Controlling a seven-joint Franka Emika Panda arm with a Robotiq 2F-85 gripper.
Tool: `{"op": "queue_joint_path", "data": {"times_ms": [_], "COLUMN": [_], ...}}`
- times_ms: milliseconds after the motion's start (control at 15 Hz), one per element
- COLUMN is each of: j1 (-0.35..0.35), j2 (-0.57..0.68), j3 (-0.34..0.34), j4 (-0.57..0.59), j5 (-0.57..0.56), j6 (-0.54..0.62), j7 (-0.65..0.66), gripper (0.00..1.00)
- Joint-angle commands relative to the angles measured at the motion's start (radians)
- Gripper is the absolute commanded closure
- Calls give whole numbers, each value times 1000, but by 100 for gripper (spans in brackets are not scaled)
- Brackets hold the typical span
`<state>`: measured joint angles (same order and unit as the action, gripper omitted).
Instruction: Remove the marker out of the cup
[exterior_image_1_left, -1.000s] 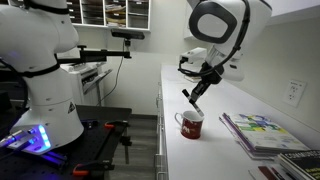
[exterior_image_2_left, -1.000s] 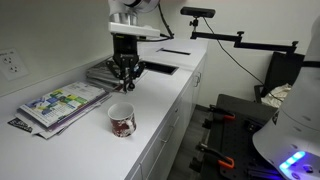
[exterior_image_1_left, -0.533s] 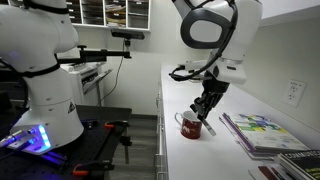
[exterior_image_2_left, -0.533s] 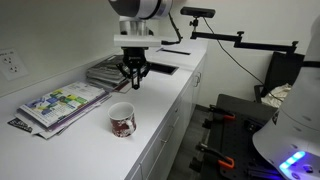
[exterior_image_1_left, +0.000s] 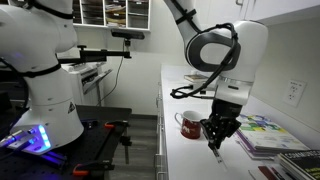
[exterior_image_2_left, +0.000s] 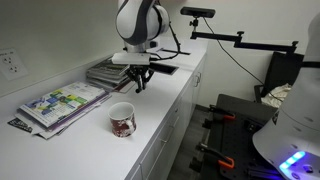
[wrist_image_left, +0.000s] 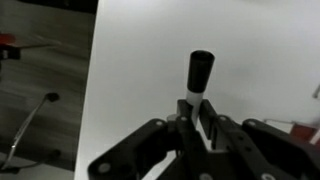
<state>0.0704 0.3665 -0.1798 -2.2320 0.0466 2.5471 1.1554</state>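
text: none legible | cup (exterior_image_2_left: 121, 125): marking too small | magazines (exterior_image_2_left: 60, 100): print blurred

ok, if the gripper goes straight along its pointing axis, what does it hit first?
Probably bare countertop: the gripper points down, and the held marker would touch it first. The mug sits off to one side.
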Motion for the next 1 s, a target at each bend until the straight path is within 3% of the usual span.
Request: {"op": "queue_joint_path", "data": {"times_ms": [0, 533, 933], "j1": [56, 42, 28], "j2": [75, 233, 258], "j3": [-83, -183, -173], "j4": [79, 190, 206], "j5": [-68, -62, -66], "j6": [-23, -101, -122], "j7": [222, 561, 667], "gripper": [95, 95, 95]}}
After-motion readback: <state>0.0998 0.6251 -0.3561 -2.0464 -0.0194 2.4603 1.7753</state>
